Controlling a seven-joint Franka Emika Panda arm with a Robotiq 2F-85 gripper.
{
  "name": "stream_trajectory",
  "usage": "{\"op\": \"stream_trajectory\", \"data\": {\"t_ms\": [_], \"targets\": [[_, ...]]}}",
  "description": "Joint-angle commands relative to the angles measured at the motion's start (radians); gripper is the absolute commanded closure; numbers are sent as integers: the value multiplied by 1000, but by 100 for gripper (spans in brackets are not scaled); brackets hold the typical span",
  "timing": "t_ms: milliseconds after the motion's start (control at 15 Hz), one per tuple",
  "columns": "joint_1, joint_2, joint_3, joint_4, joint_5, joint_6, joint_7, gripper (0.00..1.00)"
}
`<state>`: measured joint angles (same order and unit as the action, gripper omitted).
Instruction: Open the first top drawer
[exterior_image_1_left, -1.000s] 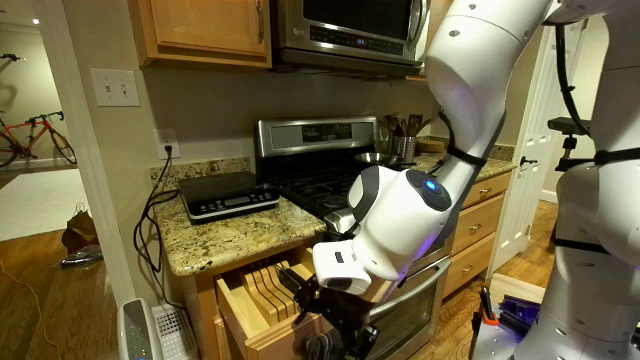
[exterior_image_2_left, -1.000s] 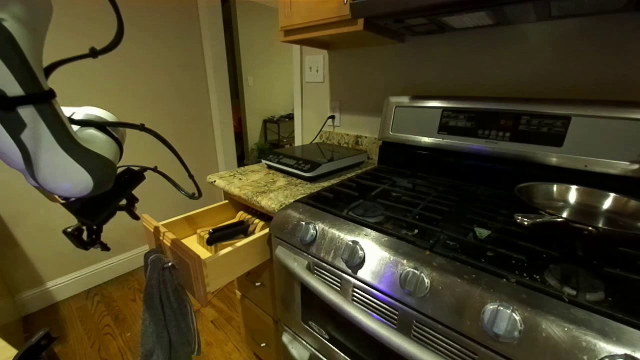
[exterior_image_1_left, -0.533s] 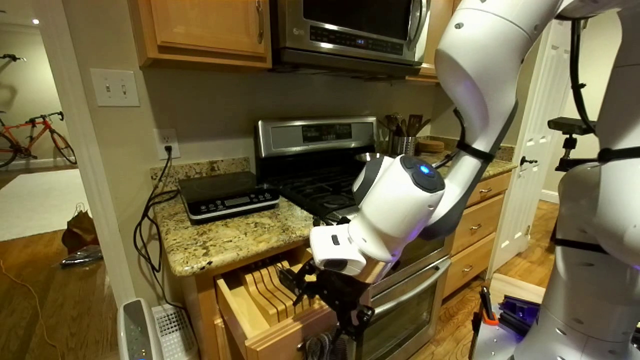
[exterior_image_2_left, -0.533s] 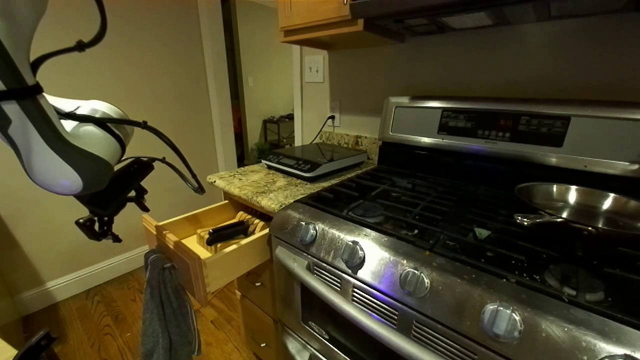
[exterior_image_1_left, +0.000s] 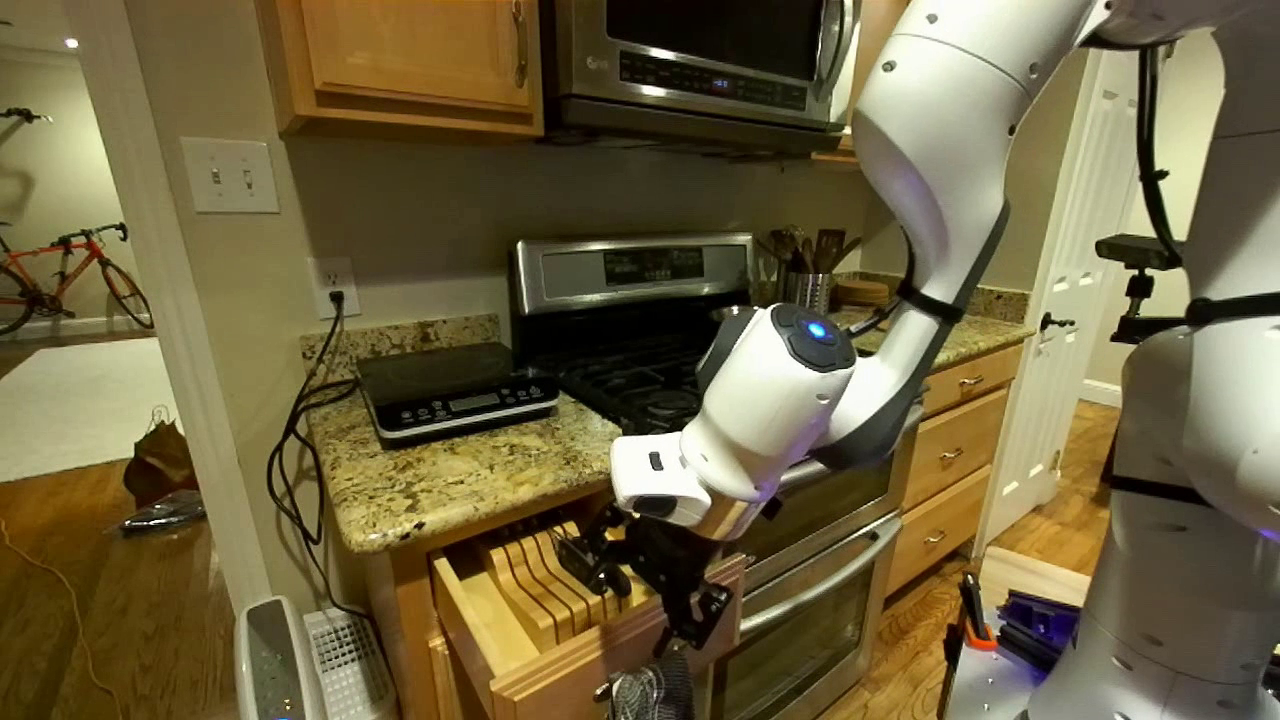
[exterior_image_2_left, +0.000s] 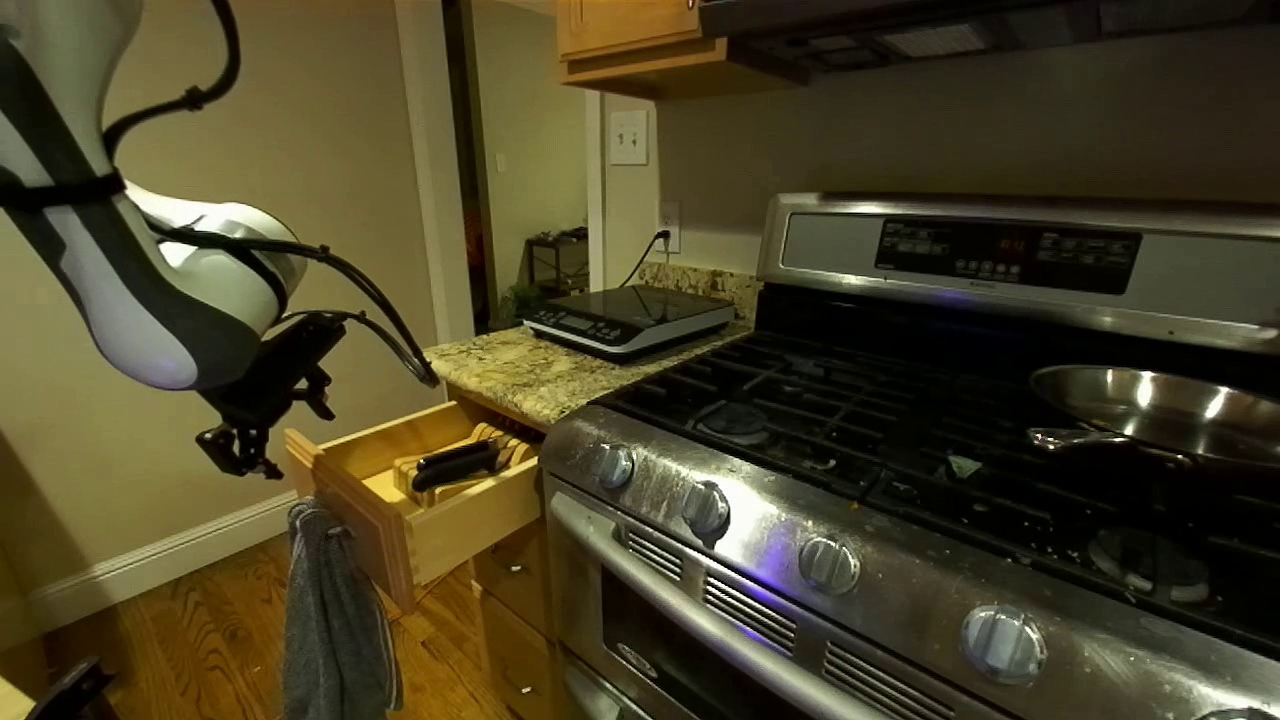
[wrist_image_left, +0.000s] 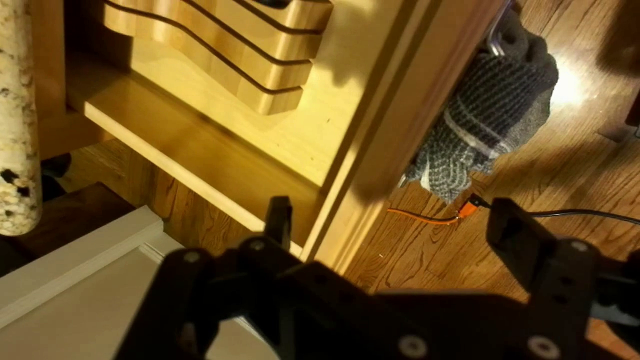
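Observation:
The top drawer is honey-oak and pulled well out in both exterior views (exterior_image_1_left: 560, 688) (exterior_image_2_left: 480, 525). Its front panel (wrist_image_left: 407, 100) crosses the wrist view. Slotted wooden dividers (wrist_image_left: 280, 50) lie inside, with a black knife handle (exterior_image_2_left: 455, 465) in them. A grey towel (exterior_image_2_left: 335, 620) hangs on the drawer's metal handle (wrist_image_left: 495, 42) and mostly covers it. My gripper (exterior_image_1_left: 630, 612) is open and empty, above the drawer's front edge. In the wrist view the gripper (wrist_image_left: 390, 210) has one finger on the drawer's inner side and one beyond the front panel. Contact with the panel is not visible.
A granite countertop (exterior_image_1_left: 480, 480) with a black induction cooktop (exterior_image_1_left: 460, 395) overhangs the drawer. The steel oven (exterior_image_2_left: 690, 610) stands beside it, with a pan (exterior_image_2_left: 1170, 410) on top. A white appliance (exterior_image_1_left: 280, 660) stands on the floor beside the cabinet.
My gripper has moved toward the drawer front and slightly up, rightward in an exterior view. It stays open. The drawer and towel have not visibly moved.

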<state>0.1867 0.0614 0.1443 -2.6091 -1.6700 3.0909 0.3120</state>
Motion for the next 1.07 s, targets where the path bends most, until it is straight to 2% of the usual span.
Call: {"op": "stream_trajectory", "data": {"t_ms": [0, 600, 1000], "targets": [[-30, 78, -26, 29, 24, 61, -54, 0], [-66, 242, -41, 67, 93, 118, -159, 0], [-75, 196, 10, -58, 231, 163, -308, 0]]}}
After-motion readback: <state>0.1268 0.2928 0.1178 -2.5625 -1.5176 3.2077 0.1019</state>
